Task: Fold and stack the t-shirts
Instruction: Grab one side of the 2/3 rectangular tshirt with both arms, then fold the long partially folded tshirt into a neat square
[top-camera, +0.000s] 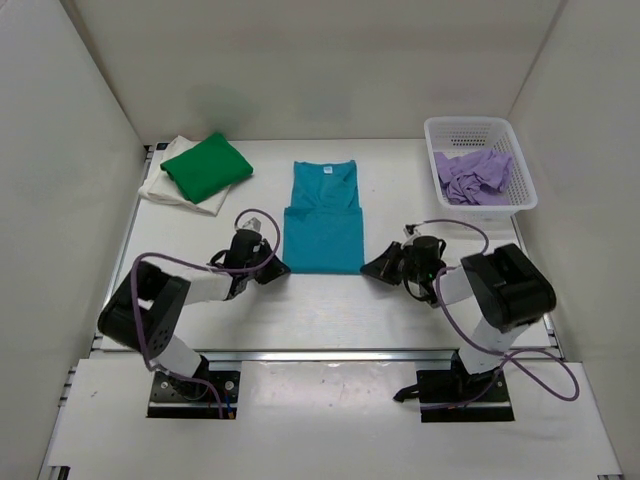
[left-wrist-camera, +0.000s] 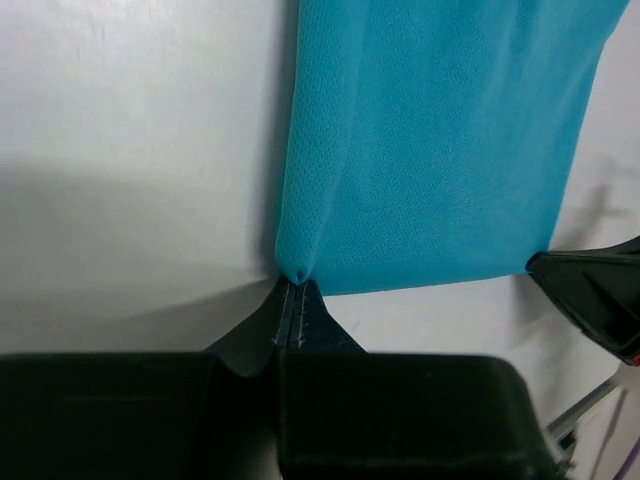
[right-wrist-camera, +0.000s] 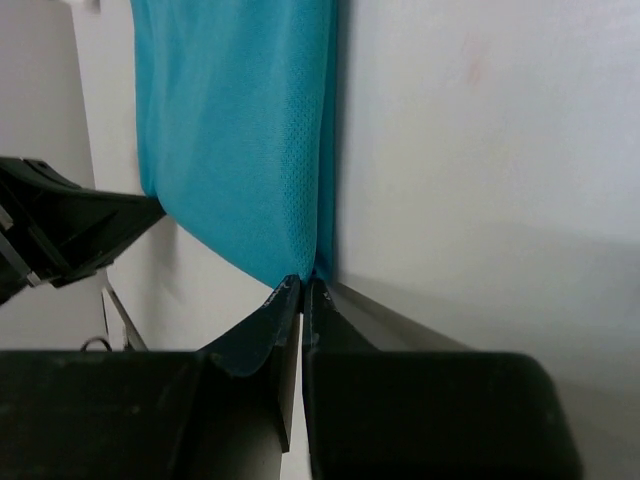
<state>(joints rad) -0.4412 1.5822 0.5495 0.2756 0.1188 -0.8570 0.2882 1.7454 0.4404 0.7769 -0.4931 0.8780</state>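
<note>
White surface (top-camera: 330, 310) boxed in by plain white walls, pretty bare setup. Left claw (left-wrist-camera: 290, 290) has its tips pressed together right on the near-left corner of the teal t-shirt (top-camera: 322, 225), and the right claw (right-wrist-camera: 303, 285) is doing the same on the near-right corner, so each one looks to be nipping a bit of the hem. Both sit low against the surface and point in at each other from either side. My guess is that's on purpose: grab both bottom corners at once so the hem comes up evenly and can be carried toward the collar for the next fold. The teal one lies flat in the middle, already narrowed into a long strip, collar and its little white label at the far end. Further out, the green t-shirt (top-camera: 207, 167) is folded and sitting on top of the cream-white t-shirt (top-camera: 160, 187) at the far left, which I take to be the finished stack. The lilac t-shirt (top-camera: 472, 175) is crumpled in the white basket (top-camera: 470, 123) at the far right, not yet done. From overhead you get the whole layout but can't really see the tips against the cloth. The wrist cameras show exactly that, fabric meeting the closed tips, and each one also catches the other claw across the hem.
</note>
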